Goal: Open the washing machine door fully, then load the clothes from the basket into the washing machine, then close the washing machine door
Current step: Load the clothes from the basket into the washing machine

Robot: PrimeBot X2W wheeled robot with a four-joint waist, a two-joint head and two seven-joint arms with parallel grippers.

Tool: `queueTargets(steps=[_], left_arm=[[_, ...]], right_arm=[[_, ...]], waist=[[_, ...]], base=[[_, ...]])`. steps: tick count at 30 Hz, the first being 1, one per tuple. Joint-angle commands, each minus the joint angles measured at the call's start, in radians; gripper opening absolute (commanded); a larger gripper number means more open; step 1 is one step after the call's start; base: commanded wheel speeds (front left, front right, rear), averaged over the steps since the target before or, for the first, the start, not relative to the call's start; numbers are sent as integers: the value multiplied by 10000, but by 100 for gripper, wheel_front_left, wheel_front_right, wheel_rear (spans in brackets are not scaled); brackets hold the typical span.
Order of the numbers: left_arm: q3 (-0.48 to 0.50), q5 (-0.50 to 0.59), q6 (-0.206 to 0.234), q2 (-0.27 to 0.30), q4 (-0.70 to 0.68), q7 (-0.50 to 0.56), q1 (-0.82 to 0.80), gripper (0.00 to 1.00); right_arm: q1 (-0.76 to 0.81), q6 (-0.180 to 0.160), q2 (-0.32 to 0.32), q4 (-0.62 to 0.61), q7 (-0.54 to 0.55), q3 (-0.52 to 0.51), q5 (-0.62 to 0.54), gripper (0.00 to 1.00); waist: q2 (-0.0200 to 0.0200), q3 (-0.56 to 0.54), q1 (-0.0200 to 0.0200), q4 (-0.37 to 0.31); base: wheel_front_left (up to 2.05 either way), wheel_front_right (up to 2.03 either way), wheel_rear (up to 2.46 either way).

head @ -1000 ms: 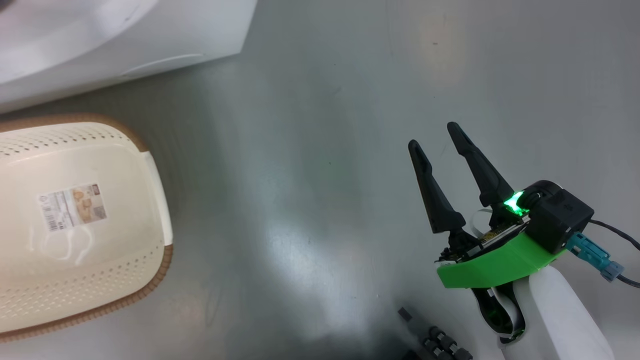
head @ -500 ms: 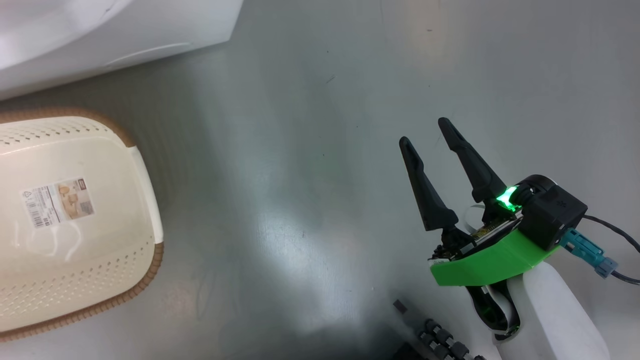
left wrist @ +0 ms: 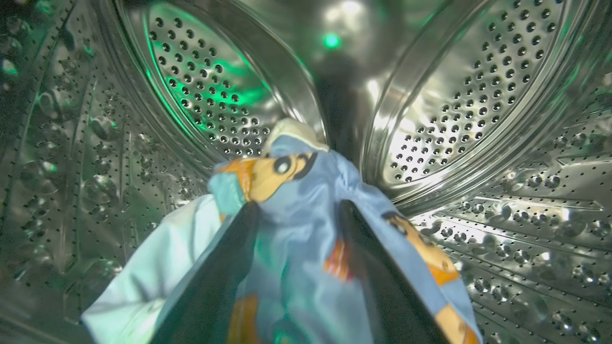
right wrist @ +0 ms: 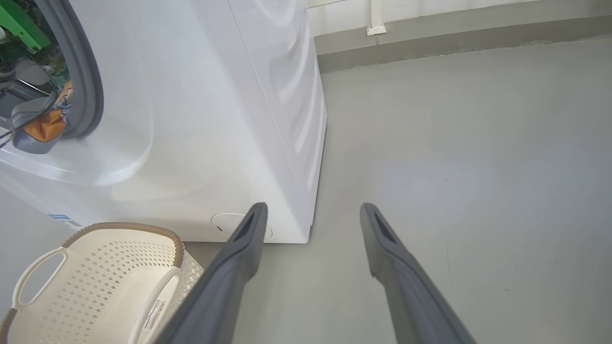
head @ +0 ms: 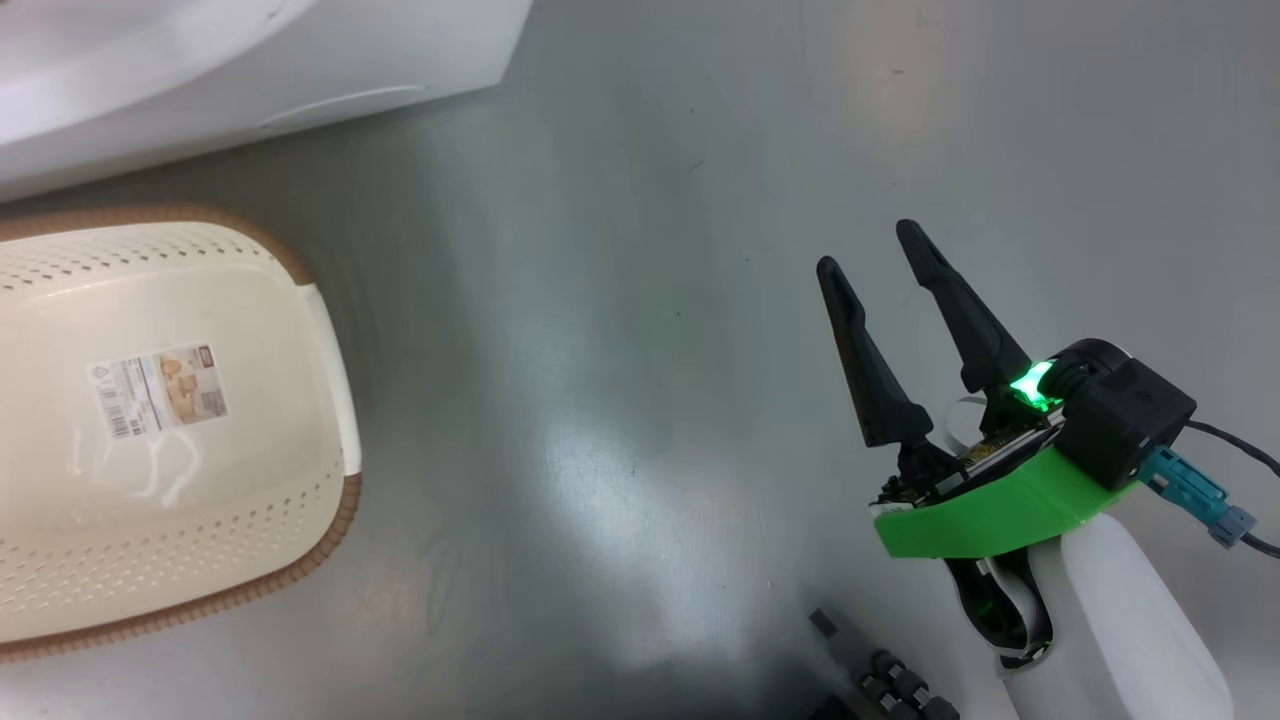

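The basket (head: 200,560) stands on the floor (head: 620,300) just in front of the washer (head: 300,60), below its front face. Its perforated walls and smooth bottom are bare, and a label (head: 160,388) is stuck to the bottom. In the right wrist view the near handle and the brown rim show, with the washer's round cap (right wrist: 224,223) just beyond, partly behind a finger.

The clothes (left wrist: 296,239) are inside the drum (left wrist: 478,95), a light blue bunch with orange-brown prints and a white patch on top. The bunch sits low in the drum, in front of its back wall.

The left gripper (left wrist: 299,206) reaches into the drum. Its fingers (left wrist: 215,277) stand well parted, with the cloth lying between them and reaching beyond their tips. I cannot tell whether any fold is caught on a finger.

The right gripper (head: 868,244) hangs over the bare floor, well apart from the basket and to the washer's right. Its pale forearm rises from the lower right of the head view. The fingers point up and a little left, spread wide with nothing between them.
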Motion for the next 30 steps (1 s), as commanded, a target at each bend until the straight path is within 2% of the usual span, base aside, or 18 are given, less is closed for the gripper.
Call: queueTargets(steps=[1, 8, 16, 26, 30], left_arm=[[109, -81, 90, 469, -268, 53, 253, 100], [-92, 104, 408, 488, -779, -84, 941, 100], [15, -40, 723, 406, -1811, -617, 2536, 100], [250, -285, 1363, 118, -4367, -957, 5471, 100], [210, -288, 1785, -23, -5956, -917, 7201, 100]], right_arm=[[238, 62, -31, -238, -118, 179, -38, 100], [165, 62, -74, -225, -118, 94, -30, 100], [409, 62, -70, -157, -118, -146, -101, 100], [635, 62, -85, -143, -118, -475, -271, 100], [714, 62, -107, -75, -118, -533, -341, 100]], waist=[[0, -35, 0, 84], [0, -286, 0, 269], [0, -883, 0, 486], [0, -1528, 0, 1035], [0, -1899, 0, 1295]], base=[[0, 0, 0], [0, 0, 0], [0, 0, 0], [0, 0, 0], [0, 0, 0]])
